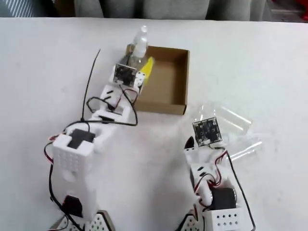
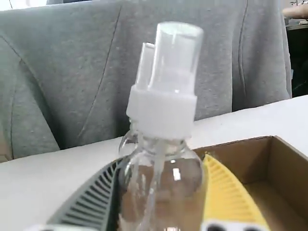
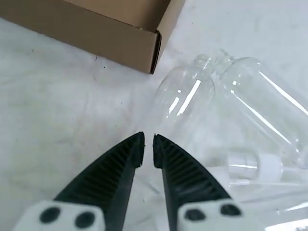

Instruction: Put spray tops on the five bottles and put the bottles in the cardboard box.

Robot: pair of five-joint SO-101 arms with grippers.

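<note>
Left wrist view: the left gripper (image 2: 161, 202) is clamped on an upright, capped spray bottle (image 2: 161, 159) at a corner of the cardboard box (image 2: 269, 163). Released here, it could catch the box edge and topple outside. The right gripper (image 3: 148, 151), fingers almost together and empty, hangs by uncapped bottles (image 3: 190, 96).

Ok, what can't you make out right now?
Left wrist view: held bottle base, cut off by the frame edge.
High view: box corner under the left gripper, hidden by it.
High view: count of loose bottles, too clear against the white table.
Right wrist view: their far ends, cut by the edge.
</note>
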